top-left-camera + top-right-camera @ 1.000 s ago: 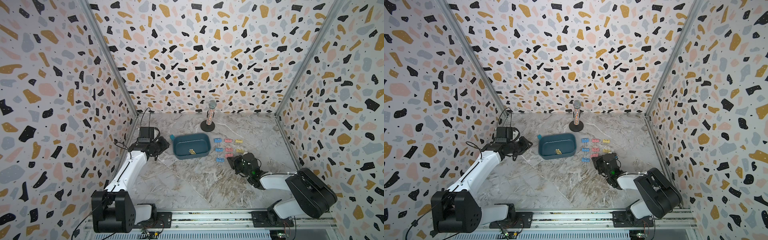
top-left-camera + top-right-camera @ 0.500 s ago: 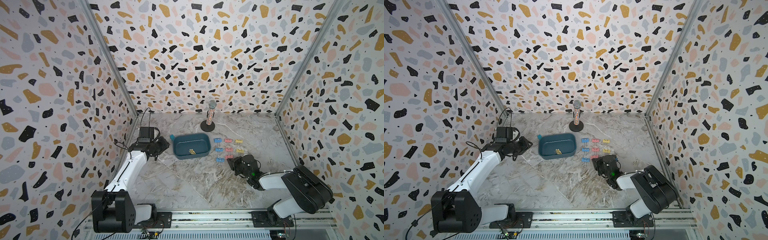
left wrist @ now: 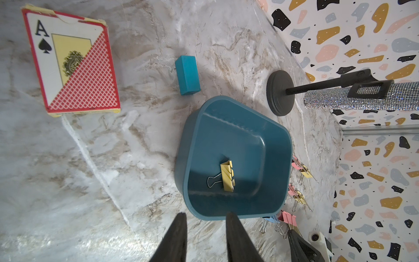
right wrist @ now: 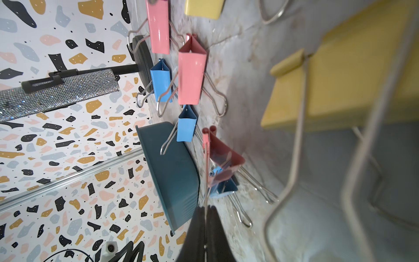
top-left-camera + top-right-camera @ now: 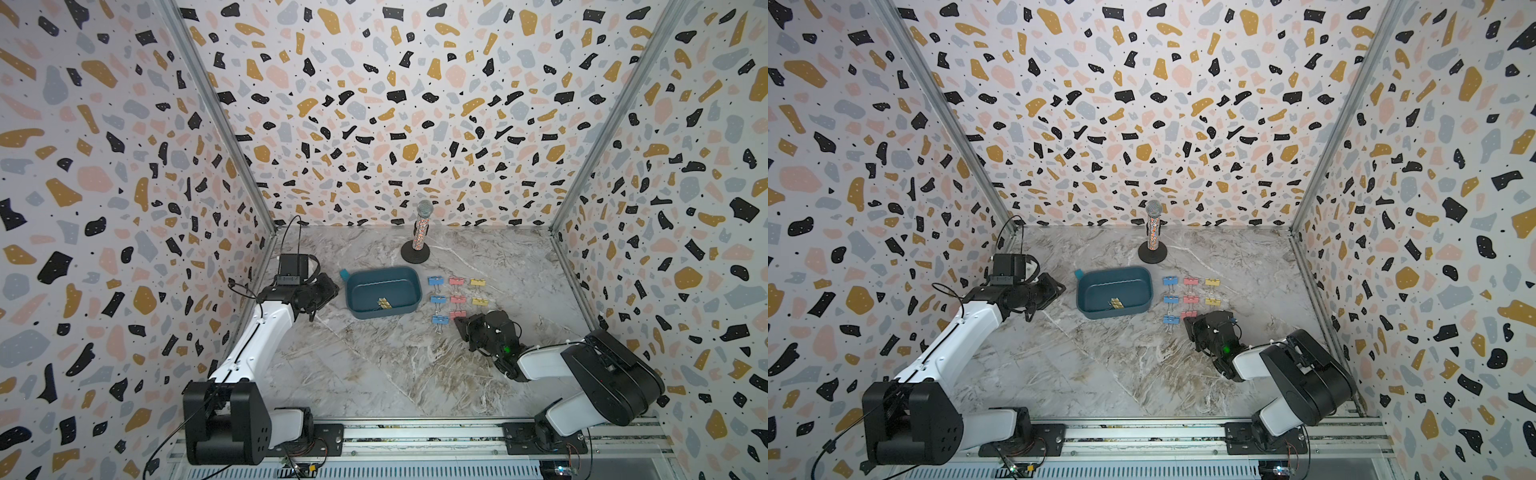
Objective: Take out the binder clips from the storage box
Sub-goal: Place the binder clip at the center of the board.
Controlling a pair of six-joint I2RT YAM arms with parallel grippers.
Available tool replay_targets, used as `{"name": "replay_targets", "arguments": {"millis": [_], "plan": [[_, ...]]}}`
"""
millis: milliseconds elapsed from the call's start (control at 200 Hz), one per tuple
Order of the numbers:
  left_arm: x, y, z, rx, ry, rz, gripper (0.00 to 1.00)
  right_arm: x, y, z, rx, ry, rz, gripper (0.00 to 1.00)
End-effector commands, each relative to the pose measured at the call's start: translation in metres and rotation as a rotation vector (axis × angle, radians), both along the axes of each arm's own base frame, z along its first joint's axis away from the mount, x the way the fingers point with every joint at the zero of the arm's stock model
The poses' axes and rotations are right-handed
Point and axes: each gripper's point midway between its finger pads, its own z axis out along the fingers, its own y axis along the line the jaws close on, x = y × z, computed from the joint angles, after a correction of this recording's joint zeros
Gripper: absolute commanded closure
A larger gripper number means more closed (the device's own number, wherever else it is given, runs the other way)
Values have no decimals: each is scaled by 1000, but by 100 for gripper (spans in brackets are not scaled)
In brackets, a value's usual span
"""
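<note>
The dark teal storage box (image 5: 365, 286) (image 3: 272, 145) stands mid-table with one yellow binder clip (image 5: 384, 303) (image 3: 227, 175) lying inside it. Several blue, pink and yellow binder clips (image 5: 458, 299) lie in rows to its right. My right gripper (image 5: 461, 322) (image 4: 205, 207) is at the near end of those rows. It is shut on the thin wire handle of a pink binder clip (image 4: 226, 158) that sits beside a blue one (image 4: 223, 188). My left gripper (image 5: 328, 286) (image 3: 205, 217) hovers just left of the box, fingers apart and empty.
A small bright teal block (image 5: 344, 273) (image 3: 187, 74) lies at the box's far left corner. A playing card box (image 3: 70, 59) lies on the table under the left arm. A glittery microphone on a black round stand (image 5: 419, 232) is behind the box. Patterned walls enclose three sides.
The right arm has shifted slightly while its gripper stays at the near end of the clip rows. The left arm has not moved.
</note>
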Motion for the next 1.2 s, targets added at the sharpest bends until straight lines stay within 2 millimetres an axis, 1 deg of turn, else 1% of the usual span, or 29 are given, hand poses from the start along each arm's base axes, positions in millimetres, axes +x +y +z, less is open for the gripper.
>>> {"name": "replay_targets", "arguments": {"millis": [0, 170, 330, 425, 706, 906, 1031, 1196], "plan": [[2, -2, 3, 9, -12, -19, 67, 0, -1, 0, 12, 1, -10, 91], [3, -2, 3, 10, -12, -18, 67, -1, -2, -2, 13, 10, -12, 87], [2, -1, 1, 12, -8, -17, 67, -1, -2, -4, 15, 18, -15, 76], [3, -1, 2, 12, -10, -17, 67, -1, -2, -4, 15, 17, -15, 72], [3, -1, 4, 13, -15, -16, 67, -2, -3, -3, 11, 21, -12, 67], [2, -1, 3, 15, -14, -18, 67, -5, -2, 0, -2, 23, 4, 67], [0, -1, 2, 16, -13, -17, 67, -5, 2, 7, -17, 13, 34, 67], [-1, 0, 3, 19, -18, -19, 67, -11, 5, 24, -53, 9, 90, 67]]}}
